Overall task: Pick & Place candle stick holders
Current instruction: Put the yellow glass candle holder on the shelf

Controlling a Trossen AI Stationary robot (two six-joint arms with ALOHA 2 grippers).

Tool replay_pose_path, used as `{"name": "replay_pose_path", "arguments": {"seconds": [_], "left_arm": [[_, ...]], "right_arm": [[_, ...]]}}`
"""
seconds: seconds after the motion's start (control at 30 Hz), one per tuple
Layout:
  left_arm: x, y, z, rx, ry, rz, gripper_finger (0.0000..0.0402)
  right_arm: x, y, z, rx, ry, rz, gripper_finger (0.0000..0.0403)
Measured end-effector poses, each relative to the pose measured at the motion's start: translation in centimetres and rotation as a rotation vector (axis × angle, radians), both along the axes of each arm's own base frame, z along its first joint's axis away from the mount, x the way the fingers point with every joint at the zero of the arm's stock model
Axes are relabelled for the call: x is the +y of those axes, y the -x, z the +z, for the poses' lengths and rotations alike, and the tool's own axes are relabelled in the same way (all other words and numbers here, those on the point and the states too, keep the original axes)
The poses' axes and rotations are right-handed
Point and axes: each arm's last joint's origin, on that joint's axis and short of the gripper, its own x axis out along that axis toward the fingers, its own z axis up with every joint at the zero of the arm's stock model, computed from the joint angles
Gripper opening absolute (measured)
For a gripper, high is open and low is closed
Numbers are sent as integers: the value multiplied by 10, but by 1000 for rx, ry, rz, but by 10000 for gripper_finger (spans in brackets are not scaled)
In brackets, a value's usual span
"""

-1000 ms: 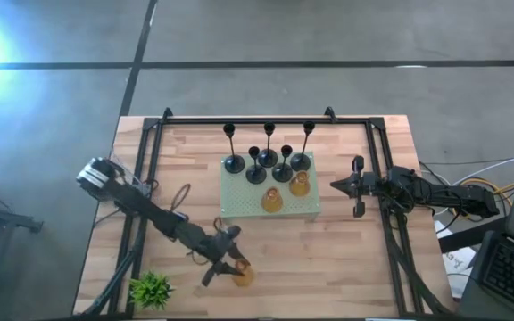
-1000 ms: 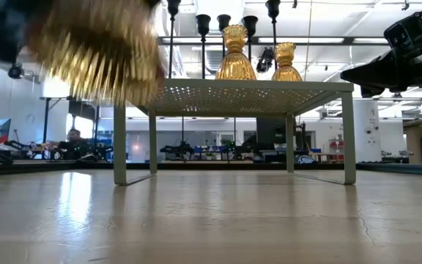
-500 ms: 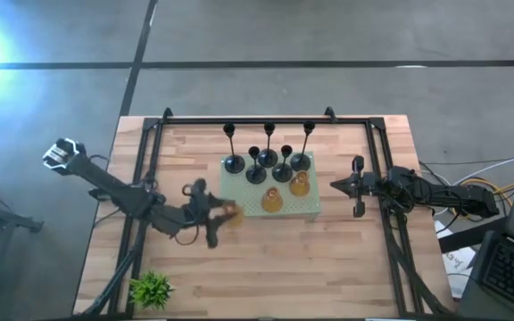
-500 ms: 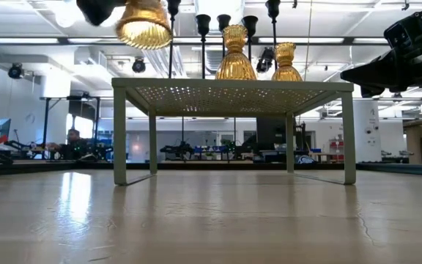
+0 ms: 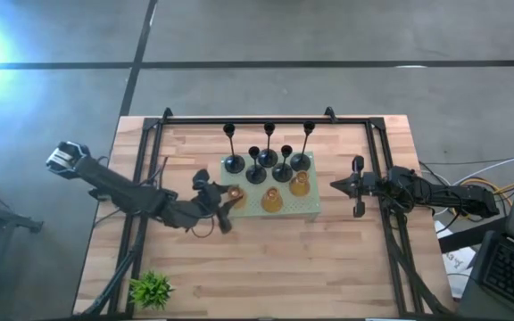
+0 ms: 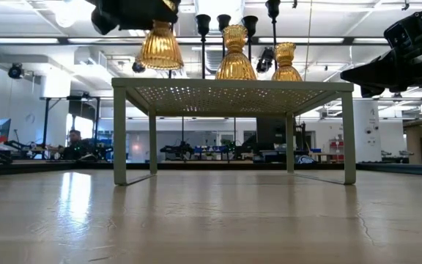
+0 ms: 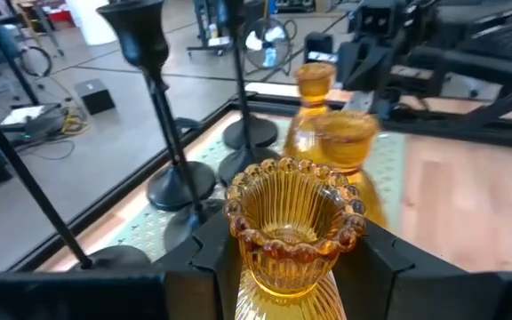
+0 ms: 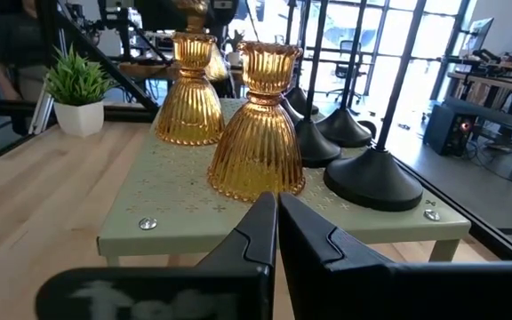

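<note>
My left gripper (image 5: 227,198) carries a ribbed amber candle stick holder (image 7: 296,213) just above the left near corner of the pale green perforated stand (image 5: 239,212). Two more amber holders (image 5: 272,201) (image 5: 299,185) stand on the stand's near half. Several black holders (image 5: 266,162) with round bases and thin stems stand on its far half. My right gripper (image 5: 334,185) waits shut at the stand's right end, touching nothing. My left gripper pinches the amber holder's narrow waist (image 7: 287,283), under the beaded cup, between its two fingers (image 7: 210,260). It comes nearly level from the table's left. The holder sits upright, flared base (image 6: 160,57) down, lifted clear of the stand's top.
A small green plant (image 5: 150,290) stands at the table's near left corner. A black rail frame (image 5: 154,134) runs along the table's far edge and both sides. A laptop (image 5: 507,267) and cables lie beyond the right edge. Bare wood lies near the stand's front.
My left gripper has risen from low over the table's near edge, swinging toward the far edge and up to the stand's left end with the amber holder. Its wrist has swung round sideways, still nearly level, and the holder has turned from tilted to upright.
</note>
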Motion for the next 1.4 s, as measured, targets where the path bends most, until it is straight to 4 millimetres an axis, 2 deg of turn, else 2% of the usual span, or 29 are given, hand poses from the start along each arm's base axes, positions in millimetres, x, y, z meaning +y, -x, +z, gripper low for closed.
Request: {"name": "replay_pose_path", "arguments": {"seconds": [0.4, 0.77, 1.0, 1.4], "left_arm": [[13, -7, -8, 41, -50, 60, 139], [18, -18, -15, 56, -77, 38, 139], [26, -15, -27, 13, -46, 20, 139], [39, -13, -29, -4, 0, 4, 139]], "right_arm": [[0, 0, 0, 0, 0, 1, 8], [0, 0, 0, 0, 0, 1, 9], [0, 0, 0, 0, 0, 1, 9], [0, 0, 0, 0, 0, 0, 8]]}}
